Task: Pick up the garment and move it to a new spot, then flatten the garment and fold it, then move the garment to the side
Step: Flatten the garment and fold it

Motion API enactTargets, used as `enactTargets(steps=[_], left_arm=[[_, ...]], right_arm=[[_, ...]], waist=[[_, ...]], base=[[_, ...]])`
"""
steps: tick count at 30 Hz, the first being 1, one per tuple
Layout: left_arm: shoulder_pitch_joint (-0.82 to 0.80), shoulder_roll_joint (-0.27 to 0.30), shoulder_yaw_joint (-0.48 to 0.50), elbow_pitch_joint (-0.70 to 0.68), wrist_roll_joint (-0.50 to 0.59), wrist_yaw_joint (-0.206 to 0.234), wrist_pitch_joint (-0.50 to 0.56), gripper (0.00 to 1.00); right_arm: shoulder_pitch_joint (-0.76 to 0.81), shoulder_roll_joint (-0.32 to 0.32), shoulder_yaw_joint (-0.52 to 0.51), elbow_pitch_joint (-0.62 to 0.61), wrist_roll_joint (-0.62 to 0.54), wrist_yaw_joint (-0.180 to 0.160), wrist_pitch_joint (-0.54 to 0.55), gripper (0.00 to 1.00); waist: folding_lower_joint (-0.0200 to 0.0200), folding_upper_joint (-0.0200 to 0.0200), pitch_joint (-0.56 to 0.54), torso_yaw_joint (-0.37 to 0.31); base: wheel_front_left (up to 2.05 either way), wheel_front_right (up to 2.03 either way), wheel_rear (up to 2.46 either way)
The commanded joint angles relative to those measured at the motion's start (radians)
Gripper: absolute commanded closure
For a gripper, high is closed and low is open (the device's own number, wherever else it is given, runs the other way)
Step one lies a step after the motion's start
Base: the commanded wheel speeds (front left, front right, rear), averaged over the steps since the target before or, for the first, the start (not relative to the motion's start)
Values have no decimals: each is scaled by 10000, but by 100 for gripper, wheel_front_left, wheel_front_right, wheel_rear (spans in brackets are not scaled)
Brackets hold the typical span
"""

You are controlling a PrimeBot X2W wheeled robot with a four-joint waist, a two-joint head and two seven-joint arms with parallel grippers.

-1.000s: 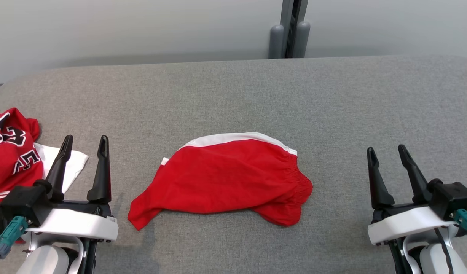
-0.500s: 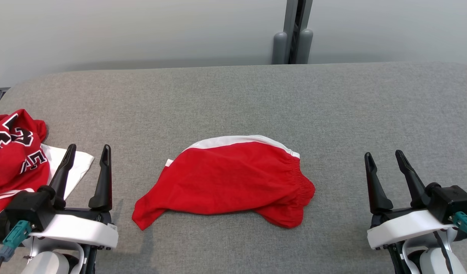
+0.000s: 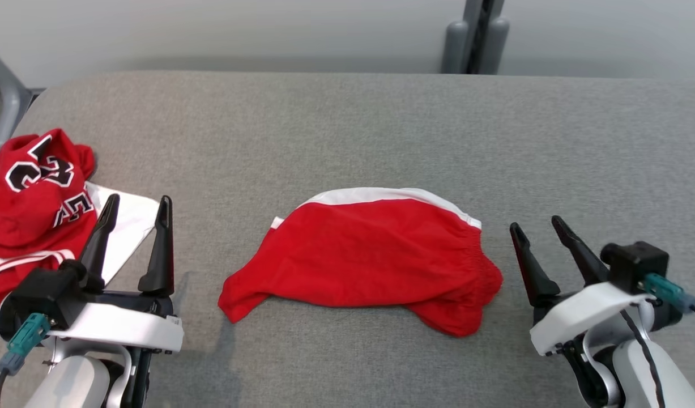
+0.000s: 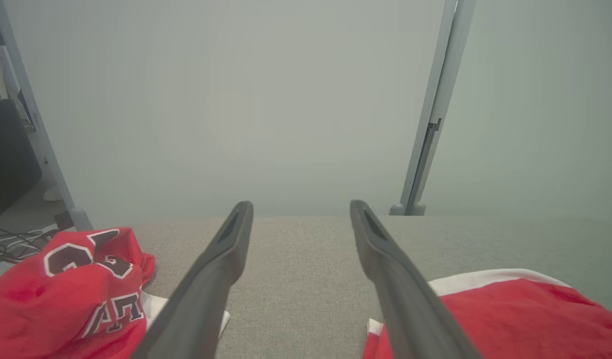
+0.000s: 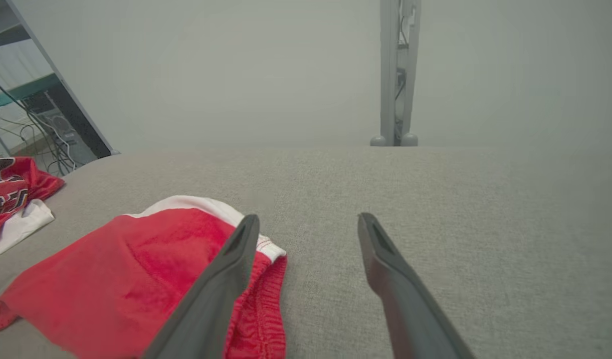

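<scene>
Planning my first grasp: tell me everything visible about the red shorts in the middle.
The red shorts are soft, lightly wrinkled cloth with a white band along the far edge and a gathered waistband on the robot's right. They lie slack on the grey table between the open left end effector and right end effector, touched by neither.

A table [image 3: 347, 130] covered in grey woven fabric spans the head view, its far left corner rounded. A pair of red shorts [image 3: 370, 255] lies near the middle of it, towards the near side, spread out but rumpled. A white band runs along their far edge, and the gathered waistband is at the right end. Well apart from them, at the table's left edge, a crumpled red jersey [image 3: 30, 209] with black-and-white lettering lies in a heap. A white cloth [image 3: 133, 218] lies flat beside the jersey and partly under it, touching it.
</scene>
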Motion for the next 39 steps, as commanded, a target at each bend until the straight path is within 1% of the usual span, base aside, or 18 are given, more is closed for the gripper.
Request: enactTargets(steps=[1,7,13,14,15,16,17,20,22,29,34,36,39], left_arm=[[-228,-19,9,33,63,-73,-58,0],[-561,-228,-70,266,162,-225,-142,0],[-790,-457,-42,519,243,-379,-205,0],[-811,-491,-39,549,262,-384,-212,0],[-845,-510,-22,582,264,-408,-225,0],[-884,-528,-14,614,296,-422,-230,0],[-922,-550,2,639,327,-446,-235,0],[-970,-637,53,702,383,-484,-252,0],[-973,-659,78,719,411,-485,-249,0],[-1098,-825,260,801,533,-597,-259,0],[-1083,-901,458,789,635,-662,-262,0],[-1032,-944,488,794,693,-698,-263,0],[-961,-1005,530,796,728,-751,-264,0]], right_arm=[[-243,-183,189,133,276,1,163,0],[-980,-896,1204,839,1199,1,866,0],[-1614,-1293,2144,1257,1980,3,1341,0],[-1696,-1316,2273,1266,2179,1,1344,36],[-1750,-1382,2416,1294,2332,1,1432,62],[-1838,-1461,2509,1251,2435,1,1369,85],[-1878,-1499,2593,1256,2665,1,1429,100],[-2088,-1705,2663,1072,2869,3,1189,100],[-2157,-1818,2599,1018,2797,1,1032,100],[-3171,-2157,2042,533,2457,1,230,100],[-3963,-2204,2316,33,2133,1,45,100],[-3901,-2192,2453,-192,2058,1,167,100],[-3233,-2174,2524,-520,1985,1,362,100]], waist=[[0,-1,257,249],[0,-1,695,574],[0,-1,929,677],[0,-1,955,680],[0,-1,975,679],[0,-1,992,682],[0,-1,1005,683],[0,-1,1045,675],[0,-1,1054,666],[0,-1,1060,525],[0,-1,1033,343],[0,-1,1015,276],[0,-1,991,196]], base=[[0,0,0],[0,0,0],[0,0,0],[0,0,0],[0,0,0],[0,0,0],[0,0,0],[0,0,0],[0,0,0],[0,0,0],[0,0,0],[0,0,0],[0,0,0]])
